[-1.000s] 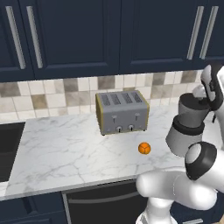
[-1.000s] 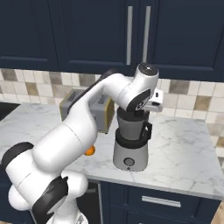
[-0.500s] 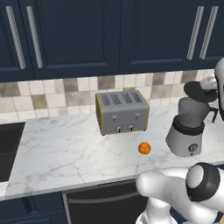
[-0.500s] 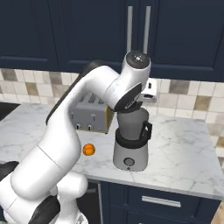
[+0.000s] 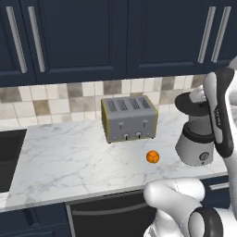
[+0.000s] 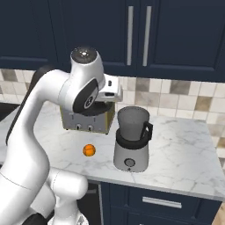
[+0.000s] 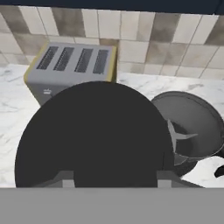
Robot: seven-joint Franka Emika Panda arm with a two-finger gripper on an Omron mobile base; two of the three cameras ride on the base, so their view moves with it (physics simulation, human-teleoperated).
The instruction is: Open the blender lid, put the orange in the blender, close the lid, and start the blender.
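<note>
Blender lid [image 7: 94,135] is blocking the toaster's [image 7: 72,61] front and the near rim of the blender [image 7: 192,124] jar in the hand view; the finger tips are visible at its bottom edge. Arm is covering the blender's right side in the left base view.

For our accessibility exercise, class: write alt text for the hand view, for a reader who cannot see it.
A large round black blender lid, held by the tool, covers the middle of the picture. To its right the open blender jar shows its blades inside, and behind the lid a silver four-slot toaster stands on the marble counter against a tiled wall.
</note>
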